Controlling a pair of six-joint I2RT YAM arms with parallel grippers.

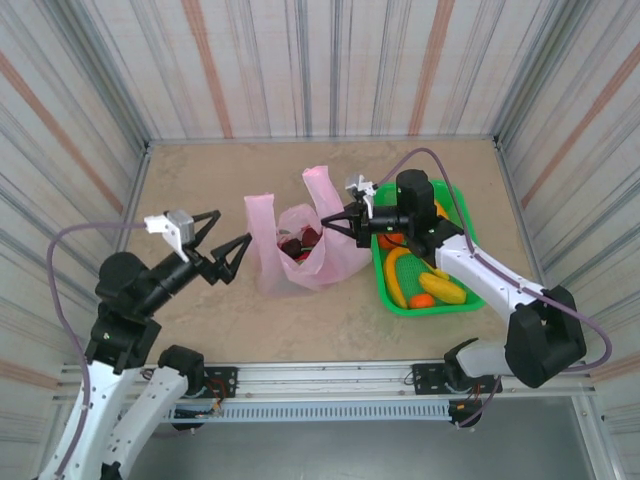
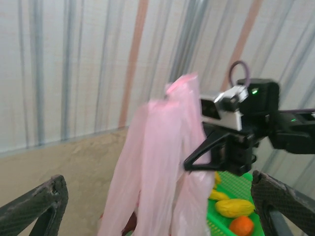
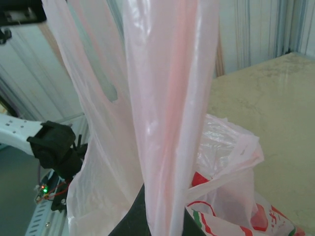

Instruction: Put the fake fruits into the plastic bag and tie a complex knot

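A robot lab test cell — striped panel walls [image 1: 300, 60] around a beige tabletop [image 1: 300, 325], aluminium mounting rail [image 1: 330, 376].

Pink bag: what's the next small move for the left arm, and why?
Probably ease the left gripper forward onto the near handle of the bag and close. Its jaws stand open and empty just beside that handle, the right gripper pinches the bag's other side, and fruits lie unpacked in the green basket.

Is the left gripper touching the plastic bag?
Apart: left wrist view shows the left gripper open, clear gaps between each finger and the plastic bag.
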